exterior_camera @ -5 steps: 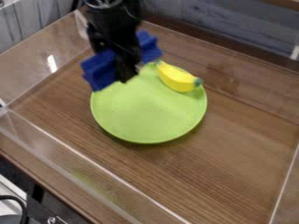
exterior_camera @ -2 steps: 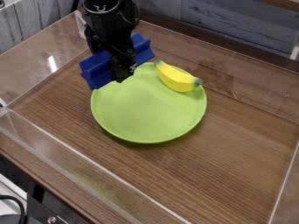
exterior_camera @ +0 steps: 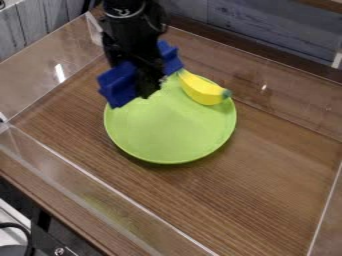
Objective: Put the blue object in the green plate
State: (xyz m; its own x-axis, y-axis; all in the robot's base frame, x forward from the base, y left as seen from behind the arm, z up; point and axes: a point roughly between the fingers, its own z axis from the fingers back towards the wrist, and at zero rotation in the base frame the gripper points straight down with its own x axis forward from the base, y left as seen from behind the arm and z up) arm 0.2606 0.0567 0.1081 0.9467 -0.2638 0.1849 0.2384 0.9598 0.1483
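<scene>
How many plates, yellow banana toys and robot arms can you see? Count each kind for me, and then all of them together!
Plates: 1, the big green plate
Yellow banana toys: 1, the yellow toy
Robot arms: 1, the dark arm
Total: 3

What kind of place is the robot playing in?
Maybe a pretend play kitchen or a robot test table: there's a green plate, a yellow banana-shaped toy and a wooden-looking surface.
</scene>
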